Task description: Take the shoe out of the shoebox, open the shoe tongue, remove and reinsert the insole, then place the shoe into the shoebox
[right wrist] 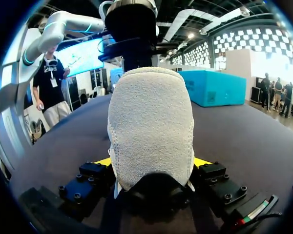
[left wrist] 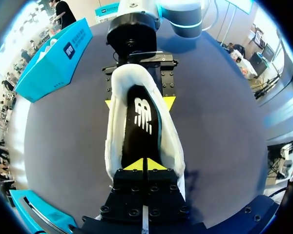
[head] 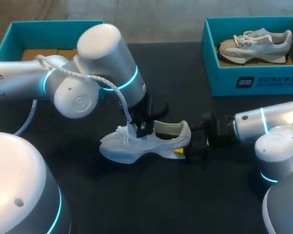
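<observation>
A white and grey shoe (head: 132, 148) lies on the dark table, toe to the left. Its black insole (left wrist: 139, 122) sits inside the opening. My left gripper (head: 140, 128) comes down onto the front of that opening. In the left wrist view the left gripper (left wrist: 146, 165) has its yellow tips pressed together on the shoe tongue, which they hide. My right gripper (head: 188, 145) stands at the heel (right wrist: 151, 117). The right gripper (right wrist: 151, 162) has one yellow tip against each side of the heel, so it clasps the shoe. The right gripper (left wrist: 139, 103) also shows beyond the heel.
A teal shoebox (head: 254, 80) at the back right holds a second shoe (head: 256, 45). Another teal box (head: 10, 39) stands at the back left, behind my left arm. Bare table lies in front of the shoe.
</observation>
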`<move>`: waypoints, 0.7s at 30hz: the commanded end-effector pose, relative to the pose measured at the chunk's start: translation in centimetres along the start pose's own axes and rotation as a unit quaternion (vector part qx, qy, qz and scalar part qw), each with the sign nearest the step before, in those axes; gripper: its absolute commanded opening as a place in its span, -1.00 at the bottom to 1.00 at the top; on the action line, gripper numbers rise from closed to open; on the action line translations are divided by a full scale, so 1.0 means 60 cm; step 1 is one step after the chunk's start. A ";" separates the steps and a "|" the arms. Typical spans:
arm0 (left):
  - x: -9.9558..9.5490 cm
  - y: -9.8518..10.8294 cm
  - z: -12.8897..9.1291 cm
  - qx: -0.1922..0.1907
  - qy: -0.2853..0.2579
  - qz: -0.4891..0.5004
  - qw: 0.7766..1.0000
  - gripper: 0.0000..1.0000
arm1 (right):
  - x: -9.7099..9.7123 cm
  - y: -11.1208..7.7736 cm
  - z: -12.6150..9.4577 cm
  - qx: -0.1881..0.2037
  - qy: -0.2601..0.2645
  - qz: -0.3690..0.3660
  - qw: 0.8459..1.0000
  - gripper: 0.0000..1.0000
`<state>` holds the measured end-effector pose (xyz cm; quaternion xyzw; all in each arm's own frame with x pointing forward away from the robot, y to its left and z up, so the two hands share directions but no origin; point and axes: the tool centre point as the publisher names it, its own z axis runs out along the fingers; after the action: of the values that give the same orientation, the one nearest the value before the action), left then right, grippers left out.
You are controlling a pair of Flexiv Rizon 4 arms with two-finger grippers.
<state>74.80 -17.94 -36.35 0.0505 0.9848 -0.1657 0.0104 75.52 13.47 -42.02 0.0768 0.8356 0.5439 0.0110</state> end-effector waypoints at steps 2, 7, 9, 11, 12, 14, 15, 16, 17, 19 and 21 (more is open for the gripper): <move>0.000 0.010 -0.013 0.029 0.015 0.000 0.999 -1.00 | -0.003 -0.003 0.004 0.002 0.000 0.001 1.000 -1.00; 0.000 -0.004 -0.013 0.045 0.038 0.011 0.998 -1.00 | -0.003 -0.003 0.004 0.002 0.000 0.001 1.000 -1.00; 0.003 -0.014 -0.009 0.043 0.045 0.022 0.998 -1.00 | -0.003 -0.003 0.004 0.002 0.000 0.001 1.000 -1.00; 0.005 -0.025 -0.003 0.039 0.049 0.030 0.998 -1.00 | -0.003 -0.003 0.004 0.002 0.000 0.001 1.000 -1.00; 0.006 -0.030 0.000 0.039 0.051 0.032 0.997 -1.00 | -0.003 -0.003 0.004 0.002 0.000 0.001 1.000 -1.00; 0.008 -0.040 0.007 0.037 0.055 0.040 0.997 -1.00 | -0.003 -0.003 0.004 0.002 0.000 0.001 1.000 -1.00; 0.009 -0.045 0.010 0.035 0.056 0.043 0.997 -1.00 | -0.003 -0.003 0.004 0.002 0.000 0.001 1.000 -1.00; 0.010 -0.049 0.013 0.033 0.057 0.046 0.997 -1.00 | -0.003 -0.003 0.004 0.002 0.000 0.001 1.000 -1.00; 0.011 -0.053 0.016 0.034 0.058 0.048 0.997 -1.00 | -0.003 -0.003 0.004 0.002 0.000 0.001 1.000 -1.00; 0.011 -0.059 0.022 0.025 0.056 0.055 0.997 -1.00 | -0.003 -0.003 0.004 0.002 0.000 0.001 1.000 -1.00; 0.012 -0.064 0.027 0.022 0.055 0.059 0.997 -1.00 | -0.003 -0.003 0.004 0.002 0.000 0.001 1.000 -1.00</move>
<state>73.49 -20.63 -36.11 0.1177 0.9736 -0.1926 -0.0333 75.52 13.47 -42.02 0.0767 0.8356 0.5439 0.0110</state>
